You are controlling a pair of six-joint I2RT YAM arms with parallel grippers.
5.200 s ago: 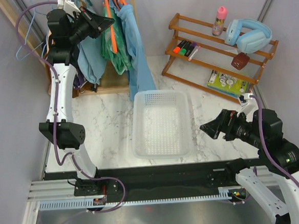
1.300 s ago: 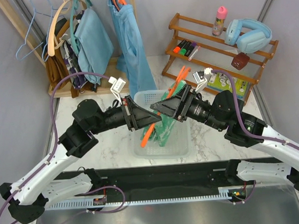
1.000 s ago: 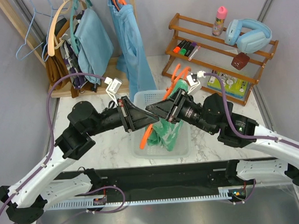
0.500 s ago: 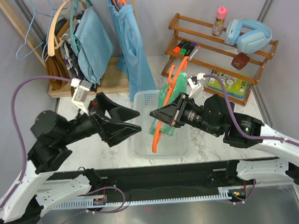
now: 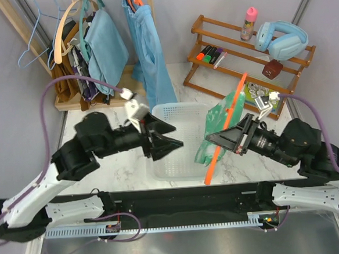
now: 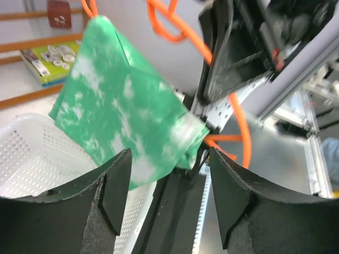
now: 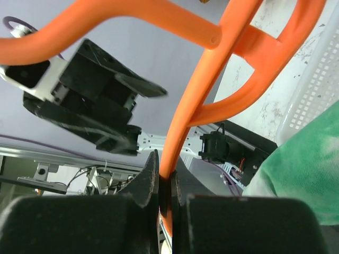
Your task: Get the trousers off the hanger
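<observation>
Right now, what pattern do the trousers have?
Trousers: bright green, white blotches; best in left wrist view.

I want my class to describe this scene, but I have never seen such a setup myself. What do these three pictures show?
These are two robot arms bolted at a table's near edge, each ending in a two-finger gripper. The wide picture looks down from above; the other two come from a camera on each wrist, so black fingers fill the bottom. On the marble table stands a white basket, with a wooden shelf behind and clothes hanging back left. The right gripper pinches an orange hanger carrying green-and-white trousers near the basket's right side. The left gripper is open, holding nothing, pointing towards them.
</observation>
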